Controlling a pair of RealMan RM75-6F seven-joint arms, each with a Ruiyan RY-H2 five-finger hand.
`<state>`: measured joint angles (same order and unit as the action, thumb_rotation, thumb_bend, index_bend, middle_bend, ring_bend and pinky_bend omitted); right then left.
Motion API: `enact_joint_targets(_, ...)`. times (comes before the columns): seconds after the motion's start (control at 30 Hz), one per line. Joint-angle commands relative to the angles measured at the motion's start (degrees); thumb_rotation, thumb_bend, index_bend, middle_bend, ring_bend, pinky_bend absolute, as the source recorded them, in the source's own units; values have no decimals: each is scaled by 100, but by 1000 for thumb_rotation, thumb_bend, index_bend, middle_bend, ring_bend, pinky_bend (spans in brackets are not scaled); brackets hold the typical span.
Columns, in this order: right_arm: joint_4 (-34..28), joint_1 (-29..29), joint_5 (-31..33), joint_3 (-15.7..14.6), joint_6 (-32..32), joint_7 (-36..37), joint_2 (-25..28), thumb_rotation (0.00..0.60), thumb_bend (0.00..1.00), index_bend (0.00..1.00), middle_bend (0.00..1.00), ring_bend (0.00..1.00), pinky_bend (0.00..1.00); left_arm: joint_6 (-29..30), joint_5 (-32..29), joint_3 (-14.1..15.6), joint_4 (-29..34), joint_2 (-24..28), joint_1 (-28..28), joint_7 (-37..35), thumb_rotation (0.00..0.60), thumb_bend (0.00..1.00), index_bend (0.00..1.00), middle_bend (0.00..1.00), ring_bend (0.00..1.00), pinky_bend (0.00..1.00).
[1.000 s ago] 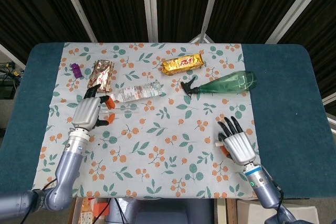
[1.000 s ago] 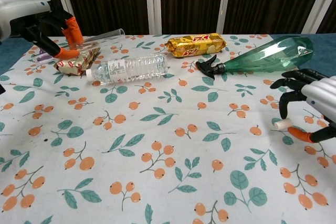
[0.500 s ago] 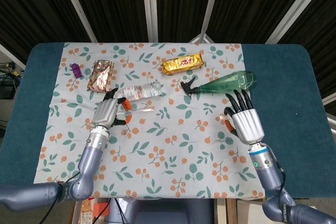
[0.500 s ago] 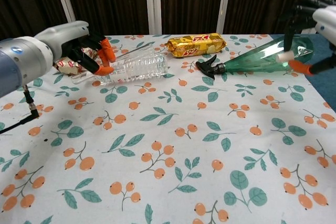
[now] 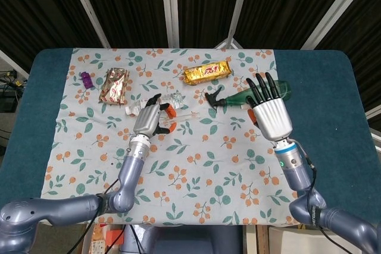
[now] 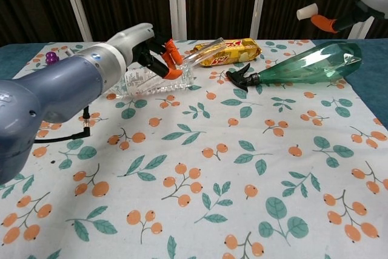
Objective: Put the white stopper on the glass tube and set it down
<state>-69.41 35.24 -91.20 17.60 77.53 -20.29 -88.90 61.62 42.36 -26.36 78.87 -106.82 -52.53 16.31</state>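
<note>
While aloft, left hand (image 6: 159, 57) gripping glass tube (image 6: 203, 52)

One glass tube (image 6: 203, 51), one white stopper (image 6: 307, 11), one water bottle (image 6: 145, 80), one green spray bottle (image 5: 253, 94), two snack packets: gold (image 5: 206, 73) and brown (image 5: 114, 84), one purple piece (image 5: 86, 79)

a teal table (image 5: 321, 81) carries a floral cloth (image 5: 196, 171) bearing bottle (image 5: 172, 97), sprayer (image 6: 303, 68), snack packs (image 5: 206, 73).

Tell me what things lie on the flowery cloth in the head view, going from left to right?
Small purple object → crinkly brown and silver snack packet → clear plastic water bottle → shiny gold snack bar wrapper → green plastic spray bottle with black nozzle.
</note>
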Motion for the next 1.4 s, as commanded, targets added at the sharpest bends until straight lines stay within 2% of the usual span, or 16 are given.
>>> enact_joint_targets(0.03, 94, 88, -28, -20, -9, -24, -57, 600, 409, 654, 186, 40, 0, -7, -21, -64, -28, -54, -66, 13, 600, 608, 607, 500, 44, 0)
enact_joint_targets(0.27, 277, 277, -98, -61, -25, -102, -98, 600, 409, 654, 186, 40, 0, 95, -96, -253, -44, -192, -214, 47, 600, 608, 607, 501, 44, 0)
enact_joint_targets(0.6, 382, 445, -194, -221, 16, -257, -206, 600, 409, 654, 186, 40, 0, 298, -634, -468, -68, -465, -368, 328, 600, 608, 606, 501, 44, 0)
enact_joint_targets(1.4, 288, 591, -80, -369, 16, -446, -431, 600, 409, 654, 186, 40, 0, 506, -866, -611, -40, -648, -538, 566, 600, 608, 606, 502, 44, 0)
